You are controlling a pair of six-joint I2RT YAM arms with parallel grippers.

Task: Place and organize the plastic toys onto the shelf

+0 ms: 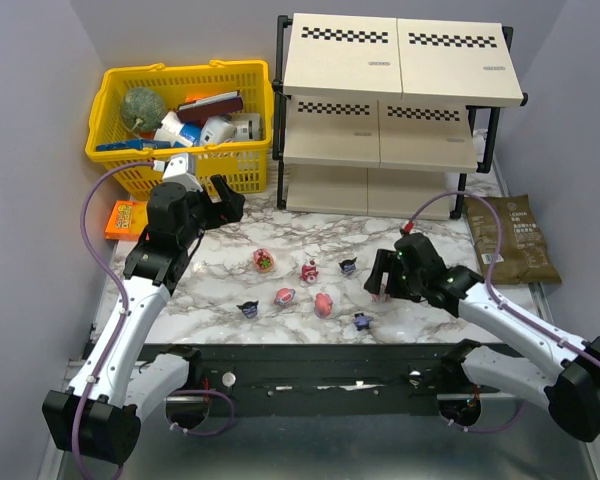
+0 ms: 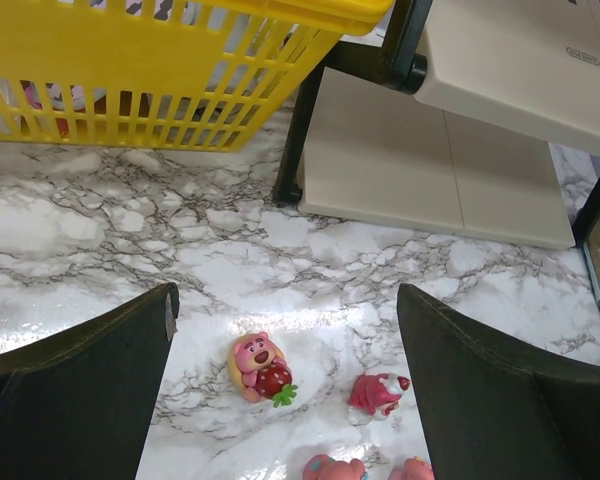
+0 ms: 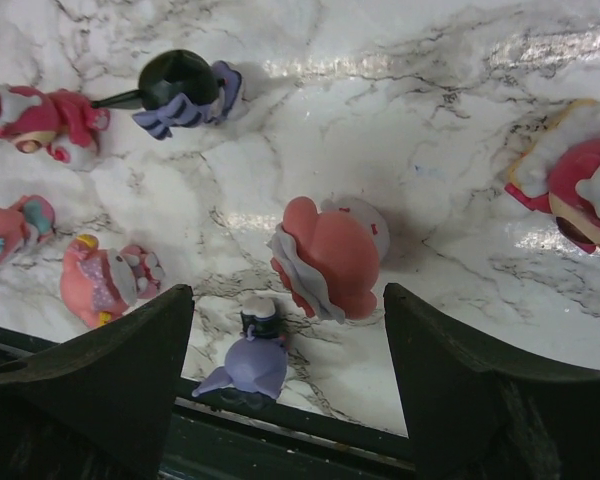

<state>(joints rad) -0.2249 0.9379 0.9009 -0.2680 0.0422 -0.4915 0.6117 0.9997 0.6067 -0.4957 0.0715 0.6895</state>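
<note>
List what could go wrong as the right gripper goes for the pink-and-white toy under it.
1. The pink-and-white toy is rounded and looks tipped over between the fingers of the open right gripper. It may squirt out as they close.
2. The small purple toy lies close beside it, near the edge of the table. A finger could nudge it off.

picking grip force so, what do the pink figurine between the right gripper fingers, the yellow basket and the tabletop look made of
Pink figurine: looks like hard moulded plastic, smooth and semi-matt with soft highlights; soft vinyl cannot be ruled out.
Yellow basket: moulded plastic, uniform colour, slotted mesh walls.
Tabletop: glossy marble-patterned surface with glare; stone or laminate, cannot tell.
</note>
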